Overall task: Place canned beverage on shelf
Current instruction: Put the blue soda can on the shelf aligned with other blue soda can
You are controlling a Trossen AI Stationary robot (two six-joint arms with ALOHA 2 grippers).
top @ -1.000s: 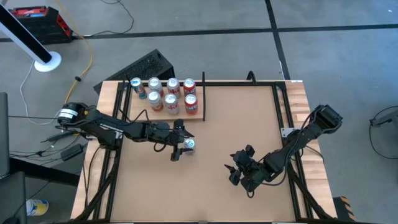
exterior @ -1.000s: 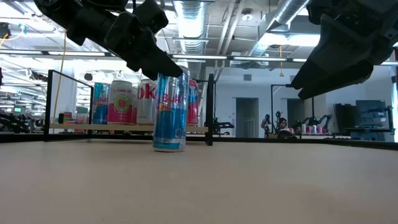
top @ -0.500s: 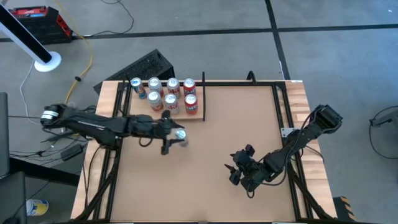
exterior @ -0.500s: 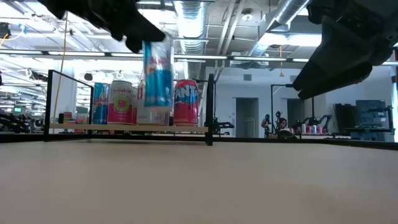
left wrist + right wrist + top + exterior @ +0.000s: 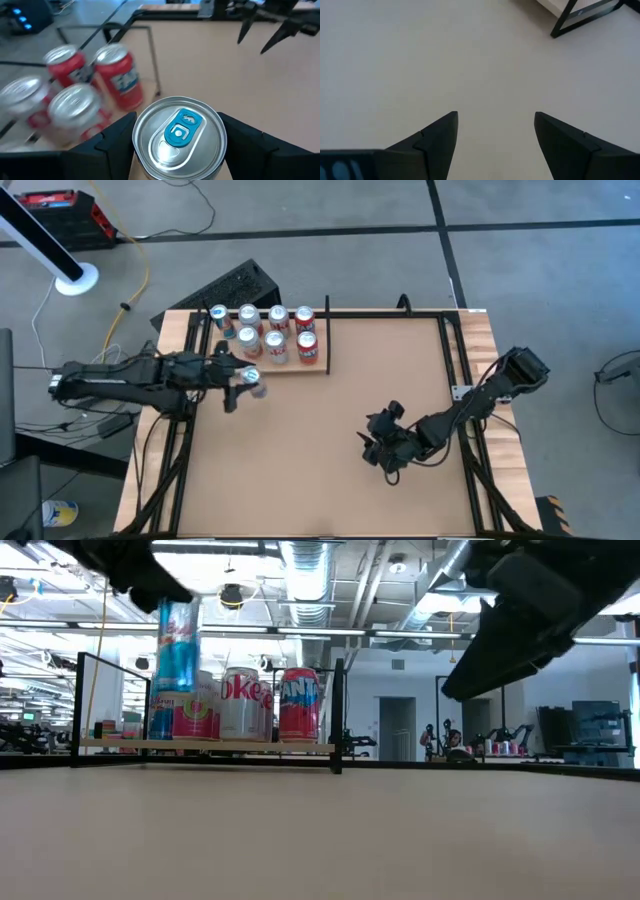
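The left tool (image 5: 243, 383) is gripping the blue can (image 5: 251, 377) upright in the air, centre-left in the high view. The shelf (image 5: 314, 366) is lying just above it in frame, so the left arm's way nearer. The right tool (image 5: 383, 450) is hanging open at lower right.

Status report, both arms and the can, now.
Left gripper shut on slim blue can, airborne near pale wooden shelf. Right gripper open, empty, over the tabletop. Seven cans crowd the shelf.

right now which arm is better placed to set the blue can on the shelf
Left. Its pincer already holds the blue can lifted off the table, beside the shelf and its cans. The right pincer hangs open and empty over the table, well away from it.
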